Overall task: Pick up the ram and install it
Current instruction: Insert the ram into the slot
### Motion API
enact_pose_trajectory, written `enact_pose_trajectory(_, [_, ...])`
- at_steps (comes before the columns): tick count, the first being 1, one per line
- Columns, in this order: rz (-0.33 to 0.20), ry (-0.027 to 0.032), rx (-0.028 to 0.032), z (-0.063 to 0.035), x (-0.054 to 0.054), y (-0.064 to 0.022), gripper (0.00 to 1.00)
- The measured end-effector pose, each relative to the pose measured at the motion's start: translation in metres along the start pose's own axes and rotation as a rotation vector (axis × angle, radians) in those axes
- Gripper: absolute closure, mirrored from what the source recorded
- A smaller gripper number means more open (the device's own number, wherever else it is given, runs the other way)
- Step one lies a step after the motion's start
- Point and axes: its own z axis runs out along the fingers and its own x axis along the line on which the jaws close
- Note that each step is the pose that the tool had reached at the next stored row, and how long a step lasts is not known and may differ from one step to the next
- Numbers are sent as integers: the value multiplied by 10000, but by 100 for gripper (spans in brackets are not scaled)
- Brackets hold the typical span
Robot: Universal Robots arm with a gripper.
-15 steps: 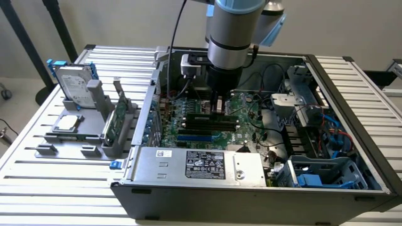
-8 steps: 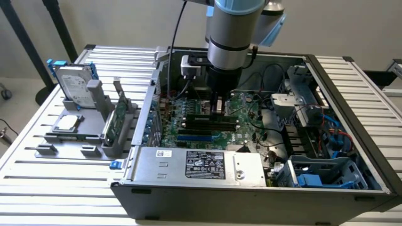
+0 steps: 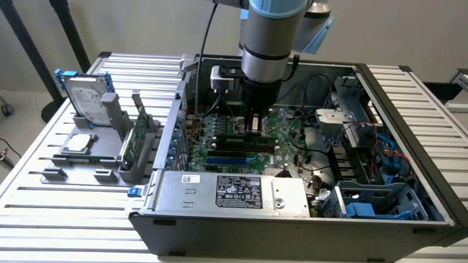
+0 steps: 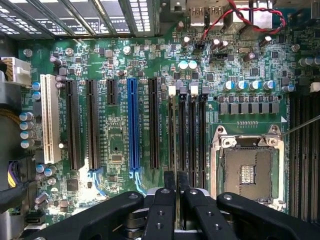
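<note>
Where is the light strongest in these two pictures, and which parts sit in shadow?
Exterior view: the ribbed table glares pale, while the inside of the computer case is dim under the arm. Wrist view: the motherboard is unevenly lit, the metal strips past its edge are washed out white, and the black claw is a dark shape.

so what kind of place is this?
Probably a PC-assembly test bench: an open PC case on a slatted table, its motherboard exposed, and a parts rack with a hard drive beside it.
</note>
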Motion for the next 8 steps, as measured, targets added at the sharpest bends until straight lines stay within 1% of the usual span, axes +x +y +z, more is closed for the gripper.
enact_pose_trajectory(1, [0,11,0,3,-2,0,87])
enact_pose_trajectory(8, [0,25,3,22,-4,0,87])
